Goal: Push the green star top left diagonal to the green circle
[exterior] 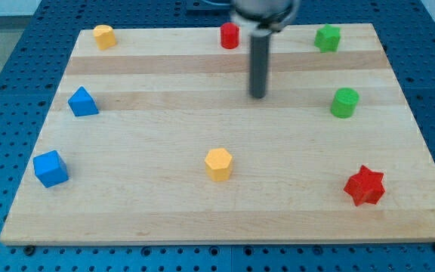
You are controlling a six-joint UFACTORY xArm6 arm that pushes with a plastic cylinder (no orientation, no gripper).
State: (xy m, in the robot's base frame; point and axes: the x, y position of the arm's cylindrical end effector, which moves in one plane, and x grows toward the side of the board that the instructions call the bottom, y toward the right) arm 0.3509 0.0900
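A pale wooden board (165, 113) lies on a blue perforated table (6, 68). Along the far edge sit three blocks — a yellow block (104, 36) at the left, a red cylinder (229, 35) near the middle, a green star (327, 38) at the right. The green circle (345, 103) sits nearer than the star, on the right. On the left are a blue triangular block (82, 102) and, nearer, a blue cube (50, 168). A yellow hexagon (219, 164) sits near centre — a red star (365, 186) at the near right.
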